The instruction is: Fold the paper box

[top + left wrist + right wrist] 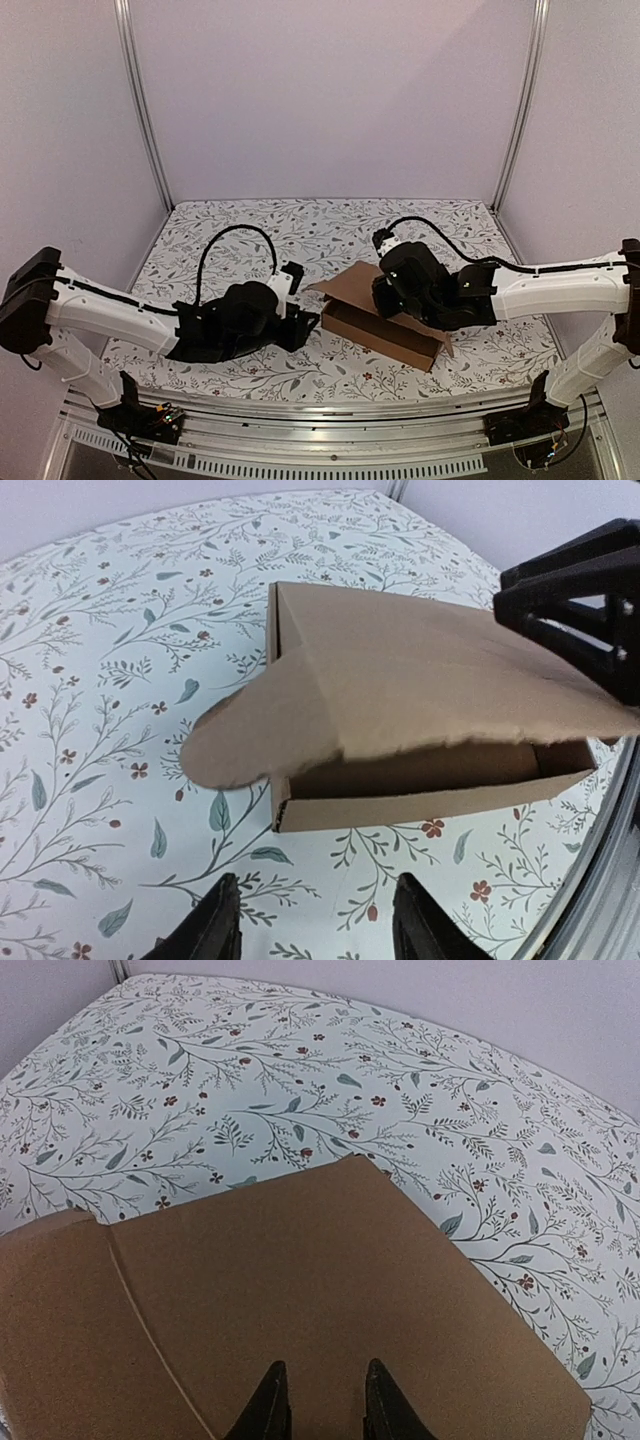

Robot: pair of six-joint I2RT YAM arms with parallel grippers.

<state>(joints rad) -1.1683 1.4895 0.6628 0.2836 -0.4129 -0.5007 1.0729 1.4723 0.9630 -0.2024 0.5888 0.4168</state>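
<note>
From above, a shallow brown corrugated-cardboard paper box (385,338) sits right of centre on the floral-print table (300,230), toward its near edge. Its long axis slants from far-left to near-right, and its lid flap (350,285) is raised, leaning over the tray. The left gripper (303,325) hovers just beside the box's left end. The right gripper (398,302) hangs over the lid and is the nearer to it.

Left wrist view: the left gripper's (316,895) fingers stand apart with only table between them. The box (400,805) lies ahead, broadside on, with a rounded tab (235,745) jutting out at its left corner.

Right wrist view: the right gripper's (322,1385) fingers sit close together above the lid's brown panel (300,1270). They pinch no cardboard. Pressing the lid down looks like that arm's job.
</note>
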